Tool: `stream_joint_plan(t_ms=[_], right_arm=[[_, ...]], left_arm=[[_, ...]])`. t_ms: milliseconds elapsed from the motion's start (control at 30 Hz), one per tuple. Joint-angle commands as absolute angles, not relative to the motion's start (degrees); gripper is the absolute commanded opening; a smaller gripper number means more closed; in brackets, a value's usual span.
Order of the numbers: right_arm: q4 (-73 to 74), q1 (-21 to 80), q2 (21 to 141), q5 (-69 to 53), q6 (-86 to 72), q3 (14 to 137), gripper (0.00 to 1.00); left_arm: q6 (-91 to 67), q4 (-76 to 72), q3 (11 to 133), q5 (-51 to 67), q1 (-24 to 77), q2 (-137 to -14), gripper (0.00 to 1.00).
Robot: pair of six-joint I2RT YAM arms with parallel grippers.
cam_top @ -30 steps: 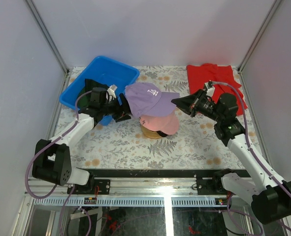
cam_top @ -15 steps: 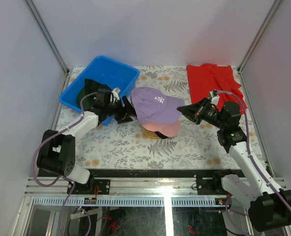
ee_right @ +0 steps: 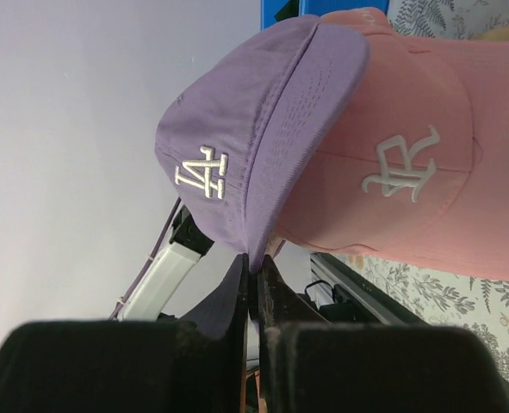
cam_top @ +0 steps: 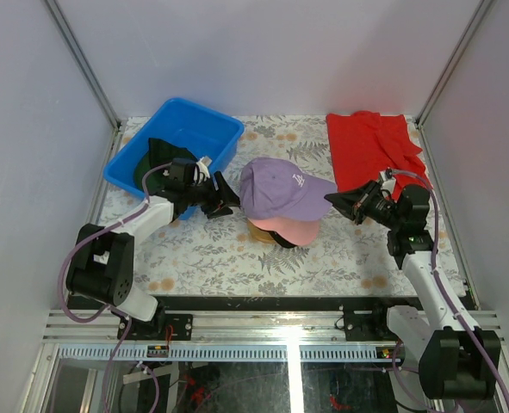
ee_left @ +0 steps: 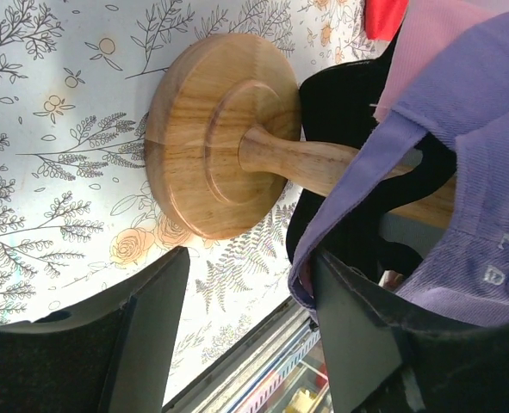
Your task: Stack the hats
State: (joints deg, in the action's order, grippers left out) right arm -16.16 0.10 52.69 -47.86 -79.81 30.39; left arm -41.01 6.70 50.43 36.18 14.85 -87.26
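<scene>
here, nearest the bases, the right gripper (cam_top: 333,198) is clamped flat on the brim tip of the lavender cap (cam_top: 282,185), likely to steer the crown down square. the left gripper (cam_top: 226,200) has its fingers (ee_left: 151,314) spread wide beside the rear hem, gripping nothing, probably so the soft back can settle. between them the lavender cap sits over the pink cap (cam_top: 290,230), a black cap (ee_left: 336,95) beneath, all on the wooden stand (ee_left: 207,146), a smooth turned disc and post. both upper caps are matte twill with stitched white emblems and curved brims. farther back a dark cap (cam_top: 157,155) lies in the glossy blue bin (cam_top: 201,129); the red cloth (cam_top: 376,144) lies rumpled at the far right.
</scene>
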Motion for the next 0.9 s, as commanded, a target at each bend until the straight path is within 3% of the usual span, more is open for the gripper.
stream_joint_plan(t_ms=[0,400,867], right_arm=[[-16.99,-1.74,52.87,-51.33,-77.04,28.86,0.0],[-11.93,-2.04,52.42,-52.41,-71.69,23.74,0.0],[-10.34,-5.91,63.24,-54.64,-61.8,17.28,0.0]], left_arm=[[-38.63,5.45,48.89,36.13,15.24,-88.5,0.57],[-38.25,4.68,48.24,36.15,15.7,-90.94,0.55],[-36.09,5.45,45.3,35.42,15.82,-92.97,0.53]])
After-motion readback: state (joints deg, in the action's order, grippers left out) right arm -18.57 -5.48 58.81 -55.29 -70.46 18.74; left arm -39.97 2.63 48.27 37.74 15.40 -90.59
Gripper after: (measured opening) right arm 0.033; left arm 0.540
